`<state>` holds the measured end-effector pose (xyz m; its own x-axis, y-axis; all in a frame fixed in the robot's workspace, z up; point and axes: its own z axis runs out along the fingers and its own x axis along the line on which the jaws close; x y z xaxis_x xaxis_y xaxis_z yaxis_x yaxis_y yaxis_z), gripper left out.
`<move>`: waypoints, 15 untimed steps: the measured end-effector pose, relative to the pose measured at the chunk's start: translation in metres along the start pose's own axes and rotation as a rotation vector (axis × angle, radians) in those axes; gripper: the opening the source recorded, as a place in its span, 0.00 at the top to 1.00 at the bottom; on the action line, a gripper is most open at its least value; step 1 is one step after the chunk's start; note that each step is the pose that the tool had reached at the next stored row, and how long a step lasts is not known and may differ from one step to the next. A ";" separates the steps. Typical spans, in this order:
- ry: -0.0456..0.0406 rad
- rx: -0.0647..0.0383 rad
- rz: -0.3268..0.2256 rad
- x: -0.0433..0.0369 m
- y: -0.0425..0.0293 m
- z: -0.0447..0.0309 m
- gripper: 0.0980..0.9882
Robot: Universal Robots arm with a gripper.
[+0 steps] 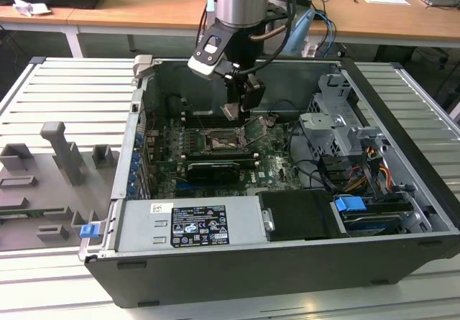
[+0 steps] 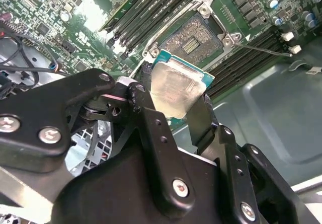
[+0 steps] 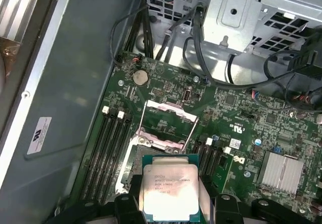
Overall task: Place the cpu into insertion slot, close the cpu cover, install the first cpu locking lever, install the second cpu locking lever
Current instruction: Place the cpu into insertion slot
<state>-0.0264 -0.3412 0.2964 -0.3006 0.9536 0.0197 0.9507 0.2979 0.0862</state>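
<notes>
My gripper (image 2: 173, 103) clamps the cpu (image 2: 177, 85) above the insertion slot (image 2: 193, 35); placing it, I judge, demands squared edges and a level descent.

The cpu (image 2: 176, 90) hangs above the insertion slot (image 2: 193, 38).

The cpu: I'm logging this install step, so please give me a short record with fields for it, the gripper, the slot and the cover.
cpu: gripped by its edges, held clear of the slot, not seated
gripper: shut on the cpu
insertion slot: empty, contacts bare
cpu cover: swung open
</notes>
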 end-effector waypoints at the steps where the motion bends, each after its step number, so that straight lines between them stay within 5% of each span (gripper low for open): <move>1: -0.0002 0.000 0.001 0.0002 -0.0002 0.0032 0.52; 9: -0.0180 -0.004 0.208 0.0000 -0.0022 0.0276 0.52; 12: -0.0217 -0.005 0.250 0.0010 -0.0040 0.0336 0.52; 15: -0.0211 -0.005 0.250 0.0059 -0.0149 0.0359 0.52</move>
<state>-0.0396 -0.3384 0.2595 -0.0544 0.9983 0.0203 0.9949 0.0524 0.0861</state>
